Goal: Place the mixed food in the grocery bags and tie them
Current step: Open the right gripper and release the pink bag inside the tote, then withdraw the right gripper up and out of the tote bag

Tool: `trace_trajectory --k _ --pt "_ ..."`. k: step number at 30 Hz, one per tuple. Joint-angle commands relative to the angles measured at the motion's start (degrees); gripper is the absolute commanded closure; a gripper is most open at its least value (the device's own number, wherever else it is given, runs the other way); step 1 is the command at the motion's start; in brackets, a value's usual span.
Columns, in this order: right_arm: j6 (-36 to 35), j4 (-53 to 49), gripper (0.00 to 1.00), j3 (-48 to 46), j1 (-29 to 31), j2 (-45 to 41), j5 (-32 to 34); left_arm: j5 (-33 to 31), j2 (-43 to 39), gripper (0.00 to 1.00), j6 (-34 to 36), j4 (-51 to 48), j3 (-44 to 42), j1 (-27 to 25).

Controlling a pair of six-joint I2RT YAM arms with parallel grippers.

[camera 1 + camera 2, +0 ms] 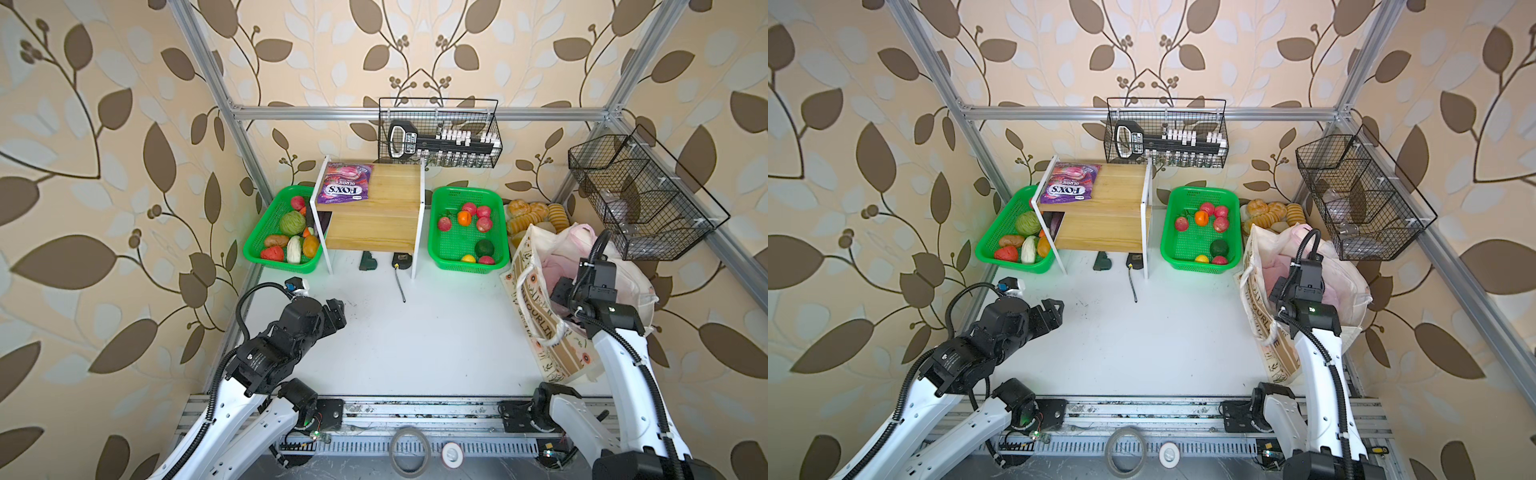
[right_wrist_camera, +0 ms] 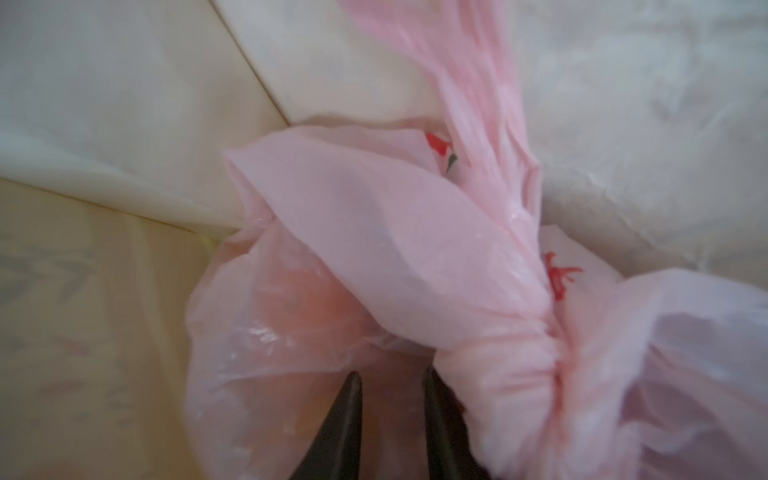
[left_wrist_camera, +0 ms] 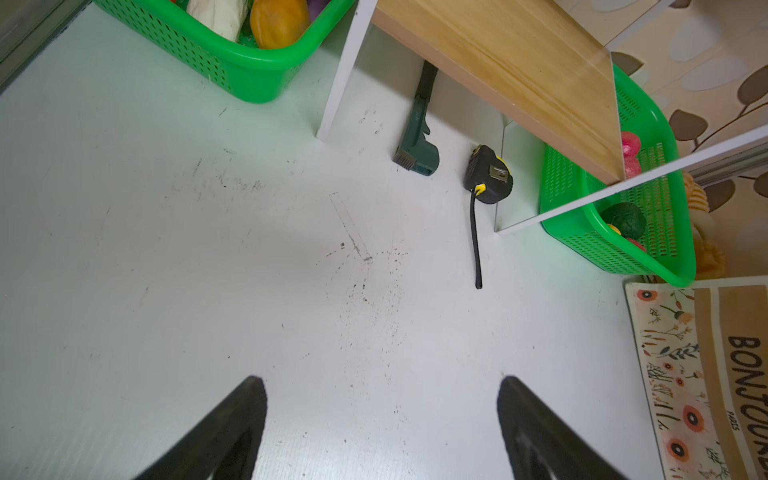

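Note:
The cream canvas tote (image 1: 536, 309) (image 1: 1258, 307) stands at the right, its printed panel (image 3: 727, 374) also in the left wrist view. Inside it lies the pink plastic bag (image 1: 559, 266) (image 1: 1277, 266) (image 2: 374, 216), its top twisted into a knot (image 2: 511, 361). My right gripper (image 2: 390, 380) reaches down into the tote beside that knot. Its jaws stand a narrow gap apart against the pink film, and a pinch cannot be made out. The mixed food is hidden; only an orange tint shows through the film. My left gripper (image 3: 380, 382) (image 1: 338, 309) hovers wide open over bare table.
Two green baskets (image 1: 286, 266) (image 1: 469, 266) of fruit and vegetables flank a wooden shelf (image 1: 374, 216) carrying a purple FOX'S packet (image 1: 345, 189). A tape measure (image 3: 488, 174) and a green tool (image 3: 415, 141) lie under it. Bread rolls (image 1: 536, 212) sit behind the tote.

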Motion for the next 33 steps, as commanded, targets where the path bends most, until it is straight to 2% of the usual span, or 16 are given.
trace_trajectory --k 1,6,12,16,20,24,25,28,30,33 --pt "-1.5 -0.3 0.69 7.2 0.4 -2.2 0.9 -0.9 -0.4 0.11 1.1 0.3 0.5 0.6" --pt "-3.5 2.2 0.66 6.2 -0.7 0.5 5.2 -0.4 -0.4 0.11 0.4 0.8 0.4 0.5" --pt "3.2 8.4 0.71 -5.5 -1.4 1.4 0.9 -0.7 -0.5 0.11 0.6 0.1 1.2 0.5" --pt "4.3 10.3 0.75 -12.4 0.3 1.6 2.7 -1.1 -0.7 0.11 0.7 -0.8 1.3 0.6" --pt "3.0 8.5 0.73 -9.9 0.9 0.0 2.5 -0.7 -1.3 0.11 0.5 -0.7 0.9 0.6" --pt "0.8 7.4 0.65 0.3 2.8 -4.1 0.4 -0.6 -1.0 0.11 0.7 -0.6 1.2 0.6" --pt "0.2 7.6 0.62 3.2 3.9 -4.9 -1.2 -0.5 -0.8 0.11 0.7 -0.5 1.3 0.5" --pt "-3.4 10.7 0.56 8.8 8.6 -5.9 -13.5 -0.4 -0.7 0.11 0.6 -0.2 1.2 0.6" --pt "-4.3 13.9 0.55 9.2 15.7 -6.1 -19.5 -0.1 -0.8 0.11 0.5 0.3 0.9 0.6" --pt "-4.6 19.1 0.52 5.8 33.5 -5.1 -14.8 -0.2 -0.9 0.11 0.6 0.3 0.9 0.6"
